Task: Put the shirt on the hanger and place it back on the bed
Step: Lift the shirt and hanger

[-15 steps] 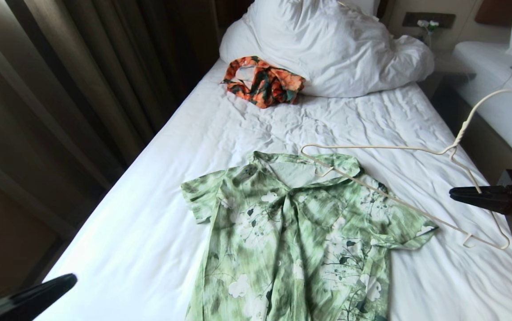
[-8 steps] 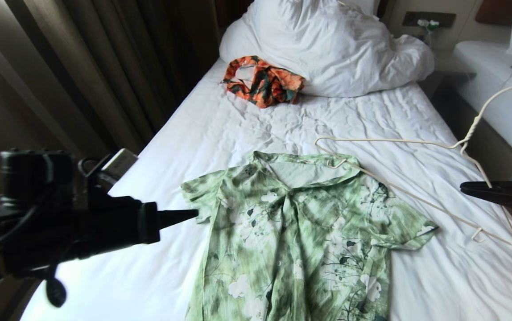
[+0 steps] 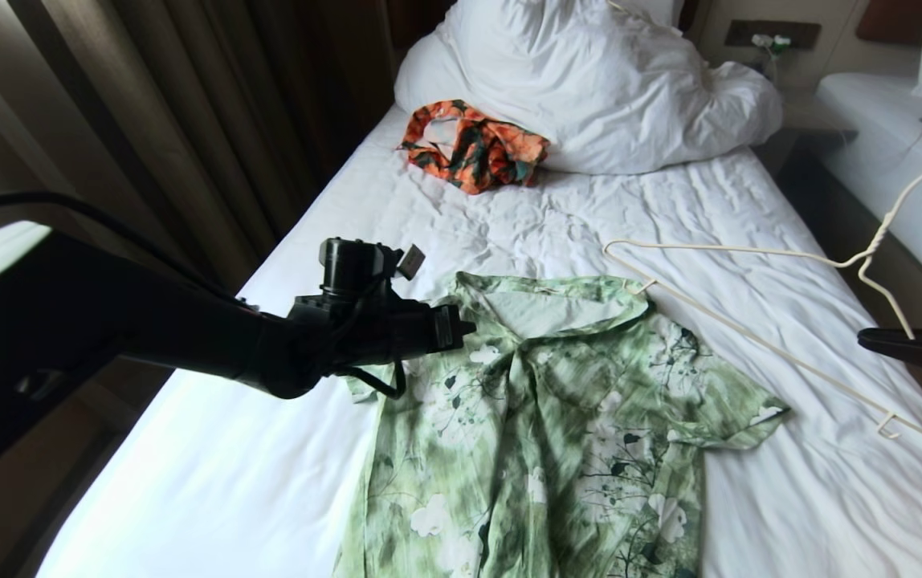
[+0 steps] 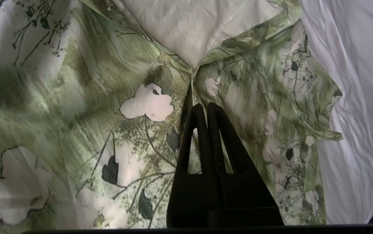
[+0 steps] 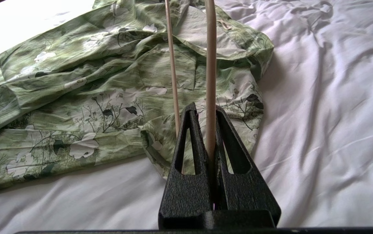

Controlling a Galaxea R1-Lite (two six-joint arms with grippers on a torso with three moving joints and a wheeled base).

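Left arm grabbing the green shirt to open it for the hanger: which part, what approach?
Grip the shirt at its left collar edge, beside the open V neckline. It lies flat, front up, on the bed, so probably come from above and pinch that loose fold. The shut left gripper hangs over the placket. The right gripper clamps the hanger.

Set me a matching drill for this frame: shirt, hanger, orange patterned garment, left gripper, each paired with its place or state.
Things:
1. shirt
2. hanger
3. orange patterned garment
4. left gripper

Places or states:
A. shut, empty, above the shirt near its collar
B. crumpled beside the white duvet
C. spread flat on the bed
D. clamped in the right gripper

Pairs: 1-C, 2-D, 3-B, 4-A
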